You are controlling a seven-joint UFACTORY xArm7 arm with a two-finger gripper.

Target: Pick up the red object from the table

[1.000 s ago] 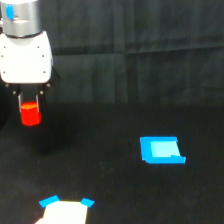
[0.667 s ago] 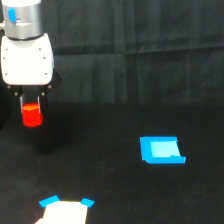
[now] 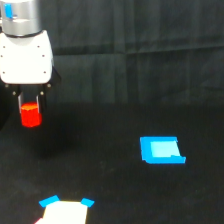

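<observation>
Seemingly, we have our pincer (image 3: 30,111) pinching the red object (image 3: 30,115) from both sides at the upper left of the frame, its fingers straddling the block so it can leave the bench (image 3: 120,200).

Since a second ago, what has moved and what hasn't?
The gripper has stayed at about the same height in the exterior view, holding the red object between the jaws. The grasp is unchanged. The blue rectangle and the white patch with blue corners lie where they were on the table.
</observation>
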